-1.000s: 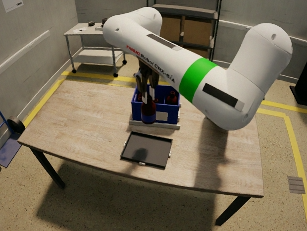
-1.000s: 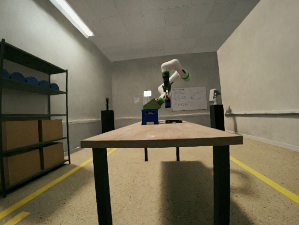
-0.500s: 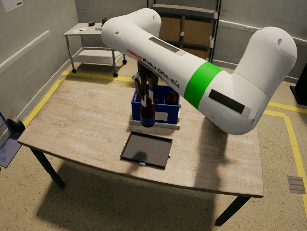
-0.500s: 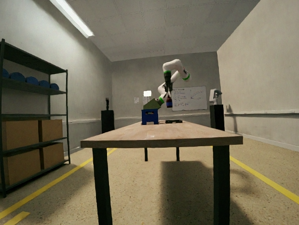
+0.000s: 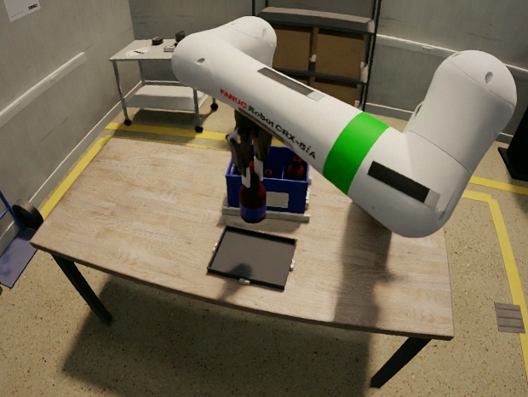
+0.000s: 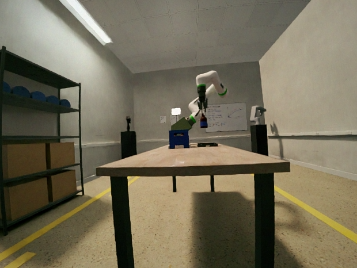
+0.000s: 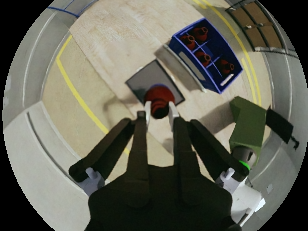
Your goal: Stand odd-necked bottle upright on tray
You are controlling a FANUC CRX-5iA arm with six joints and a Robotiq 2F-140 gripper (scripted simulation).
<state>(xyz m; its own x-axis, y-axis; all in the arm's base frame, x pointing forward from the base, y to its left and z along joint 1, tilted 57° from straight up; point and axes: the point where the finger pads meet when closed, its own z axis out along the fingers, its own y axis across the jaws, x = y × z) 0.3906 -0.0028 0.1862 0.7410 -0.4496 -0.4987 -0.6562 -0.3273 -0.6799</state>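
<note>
From where I stand, the tool (image 5: pixel 251 175) (image 6: pixel 203 110) (image 7: pixel 159 108) has 1 dark red bottle (image 5: pixel 252 203) (image 6: pixel 203 121) (image 7: pixel 160 96) gripped by its neck, hanging upright in the air, its blue-banded body well above the worktop (image 5: pixel 162 221) (image 6: pixel 193 168) (image 7: pixel 117 36). In the wrist view it overlaps the black tray (image 5: pixel 251 282) (image 6: pixel 207 145) (image 7: pixel 134 93). That tray lies between the blue crate (image 5: pixel 232 193) (image 6: pixel 178 141) (image 7: pixel 220 90) and the long edge at the bottom of the top view, well apart from that edge's 2 corners. The crate stands farther in, toward the opposite long edge, with 4 red bottles (image 7: pixel 201 33) in its compartments. I can't tell from here whether the gripped bottle's neck differs from theirs.
</note>
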